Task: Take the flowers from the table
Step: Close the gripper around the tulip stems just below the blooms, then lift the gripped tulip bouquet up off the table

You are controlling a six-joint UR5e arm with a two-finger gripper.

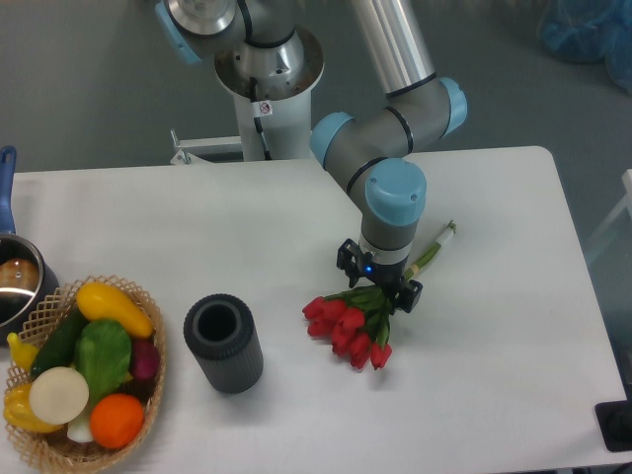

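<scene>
White table (494, 395) fills most of the view, with a gray floor behind it. Far to the left of the gripper (379, 281) sits a basket (148, 306) full of play fruit and vegetables, with a pot (15, 281) just past it at the table's edge. Closer to the gripper, but not touching it, stands a dark cup (224, 344) with its open mouth facing up.

Right under the gripper lie the flowers (346, 328), resting on the table. Their red heads poke out down and to the left of the gripper. Their pale stems run up and to the right of it, so the bunch lies on a slant. The gripper sits over the middle, where the green leaves are. Its fingers seem to be on either side of the bunch, but I cannot tell if they are squeezing it yet.

I think the next move is to squeeze, if needed, and lift straight up.
</scene>
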